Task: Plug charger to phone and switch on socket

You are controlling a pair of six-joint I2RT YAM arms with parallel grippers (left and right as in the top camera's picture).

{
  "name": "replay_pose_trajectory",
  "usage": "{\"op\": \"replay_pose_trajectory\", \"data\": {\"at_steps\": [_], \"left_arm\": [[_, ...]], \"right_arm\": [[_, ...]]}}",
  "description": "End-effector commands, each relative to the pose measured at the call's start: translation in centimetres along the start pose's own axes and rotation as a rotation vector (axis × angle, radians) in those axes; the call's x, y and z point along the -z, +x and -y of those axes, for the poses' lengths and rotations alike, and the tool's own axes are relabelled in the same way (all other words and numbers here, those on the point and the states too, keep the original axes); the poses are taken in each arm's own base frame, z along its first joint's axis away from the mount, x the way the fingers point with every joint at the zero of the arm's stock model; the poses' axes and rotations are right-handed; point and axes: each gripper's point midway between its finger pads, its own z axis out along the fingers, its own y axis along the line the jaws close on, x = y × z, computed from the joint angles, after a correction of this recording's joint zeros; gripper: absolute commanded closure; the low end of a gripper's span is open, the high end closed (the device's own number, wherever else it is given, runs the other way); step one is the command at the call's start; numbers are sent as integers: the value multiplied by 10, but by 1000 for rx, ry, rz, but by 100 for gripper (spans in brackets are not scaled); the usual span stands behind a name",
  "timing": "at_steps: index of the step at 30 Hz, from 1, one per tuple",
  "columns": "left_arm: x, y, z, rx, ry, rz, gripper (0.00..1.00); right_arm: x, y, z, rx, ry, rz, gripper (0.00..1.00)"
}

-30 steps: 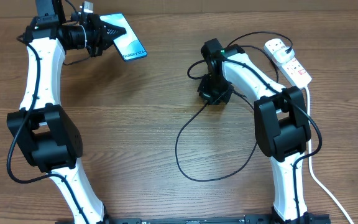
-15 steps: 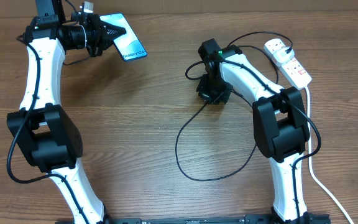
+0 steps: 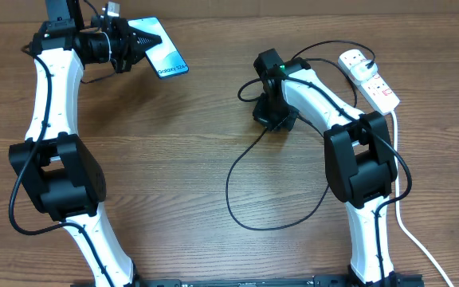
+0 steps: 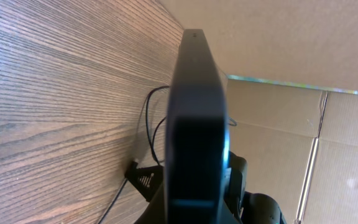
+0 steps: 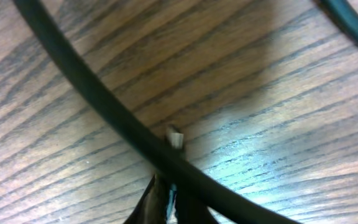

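The phone, with a light-blue screen, is held off the table at the back left by my left gripper, which is shut on one end. In the left wrist view the phone shows edge-on between the jaws. The charger, a thin black cable, loops across the table's middle. My right gripper points down at the table onto the cable. In the right wrist view its fingers are closed around the connector, whose small silver tip sticks out past a crossing stretch of cable. The white socket lies at the back right.
The socket's thick white cord runs down the right side to the front edge. A black plug sits in the socket's far end. The cable loop lies between the two arm bases. A cardboard wall stands behind the table.
My right gripper has shifted slightly left and back over the cable, and the loop has shifted a little. The left arm and phone have not moved.
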Motion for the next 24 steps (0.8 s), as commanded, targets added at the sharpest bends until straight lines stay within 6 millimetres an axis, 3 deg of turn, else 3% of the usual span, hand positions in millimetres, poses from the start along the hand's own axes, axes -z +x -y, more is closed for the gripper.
{"op": "replay_pose_trajectory", "data": {"at_steps": [1,5,11,12,13,14,15,19,24], "left_arm": [[11,6,32,-91,46,6,96],[11,11,39,-98,88,-24,96],[14,23,52,-107,171,-85,96],[15,26,57,-108,198,-105,96],[16,28,59,-110,214,-116,96],[16,29,61,-111,222,-122,96],[17,31,63,-113,236,-131,96],[22,41,76,-119,319,-192,96],[25,57,94,-150,419,-272,96]], "right_arm": [[-12,4,1,25,-1,-28,96],[16,7,-30,127,-156,-84,96],[109,13,-80,322,-449,-65,96],[132,16,-85,354,-501,-50,96],[153,21,-90,389,-550,-41,96],[162,24,-92,411,-574,-38,96],[192,36,-97,486,-662,-31,96],[248,67,-102,607,-841,-40,96],[282,99,-103,731,-999,-99,96]]}}
